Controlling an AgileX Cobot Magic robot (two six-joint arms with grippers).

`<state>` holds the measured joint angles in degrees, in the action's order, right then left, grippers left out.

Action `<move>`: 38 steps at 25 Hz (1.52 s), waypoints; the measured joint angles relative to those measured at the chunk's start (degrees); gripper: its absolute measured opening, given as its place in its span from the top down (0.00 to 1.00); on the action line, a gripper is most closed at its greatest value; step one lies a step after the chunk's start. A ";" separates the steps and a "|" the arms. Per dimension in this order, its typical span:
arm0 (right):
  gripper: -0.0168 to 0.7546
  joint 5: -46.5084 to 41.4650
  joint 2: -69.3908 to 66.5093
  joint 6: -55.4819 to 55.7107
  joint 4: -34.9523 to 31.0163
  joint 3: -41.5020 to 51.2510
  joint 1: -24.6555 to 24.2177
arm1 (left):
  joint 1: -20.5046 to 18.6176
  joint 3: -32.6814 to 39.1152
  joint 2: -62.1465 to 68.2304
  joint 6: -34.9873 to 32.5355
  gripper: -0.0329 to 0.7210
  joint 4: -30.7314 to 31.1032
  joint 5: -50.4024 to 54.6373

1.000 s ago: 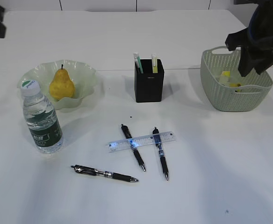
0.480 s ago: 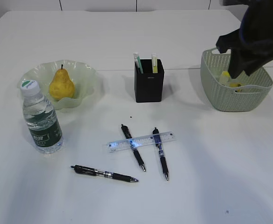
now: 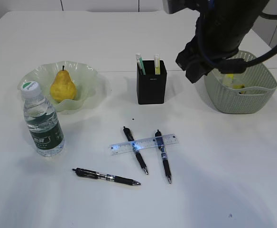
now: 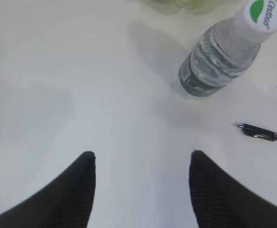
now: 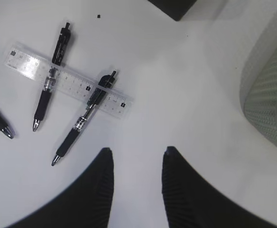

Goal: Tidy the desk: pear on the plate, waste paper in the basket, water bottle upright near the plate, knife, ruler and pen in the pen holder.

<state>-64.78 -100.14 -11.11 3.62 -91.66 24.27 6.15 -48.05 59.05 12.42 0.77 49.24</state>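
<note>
The yellow pear [image 3: 62, 86] lies on the pale green plate [image 3: 88, 72]. The water bottle [image 3: 43, 124] stands upright in front of the plate and also shows in the left wrist view [image 4: 216, 59]. The transparent ruler [image 3: 144, 143] lies on the desk [image 3: 224, 166] across two black pens [image 3: 135, 150] [image 3: 162, 156]; a third pen [image 3: 106, 176] lies nearer the front. The black pen holder [image 3: 151, 84] holds two pale sticks. Yellow waste paper [image 3: 234, 81] lies in the basket [image 3: 243, 97]. My right gripper [image 5: 137, 150] is open and empty, above bare desk between the ruler [image 5: 67, 78] and the basket [image 5: 271, 95]. My left gripper [image 4: 142, 154] is open and empty over bare desk.
The right arm [image 3: 219, 33] hangs between the pen holder and the basket and hides the basket's left rim. In the left wrist view one pen's end [image 4: 262, 133] shows at the right edge. The pen holder's corner [image 5: 174, 7] shows at the top of the right wrist view.
My right arm has moved left from over the basket to beside the pen holder. The left arm, seen at the top left corner a second ago, has left the exterior view.
</note>
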 joint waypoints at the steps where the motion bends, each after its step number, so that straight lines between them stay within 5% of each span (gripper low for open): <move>1: 0.64 0.11 -0.58 -1.27 -0.03 0.00 0.06 | 0.00 0.09 -0.69 0.10 0.37 -0.11 0.40; 23: 0.64 3.59 -14.62 -41.49 -7.16 -6.05 0.19 | 0.00 0.09 -3.45 0.10 0.37 2.04 4.16; 31: 0.51 3.69 -20.50 -51.68 -11.76 -8.46 1.07 | 0.00 0.09 -3.45 0.10 0.37 2.12 4.28; 38: 0.49 3.83 -25.68 -54.24 -11.98 -8.69 2.96 | 0.00 0.09 -3.45 0.10 0.37 2.12 4.17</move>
<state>-60.94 -125.82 -65.35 -8.36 -100.35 27.23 6.15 -47.96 55.60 12.52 2.89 53.41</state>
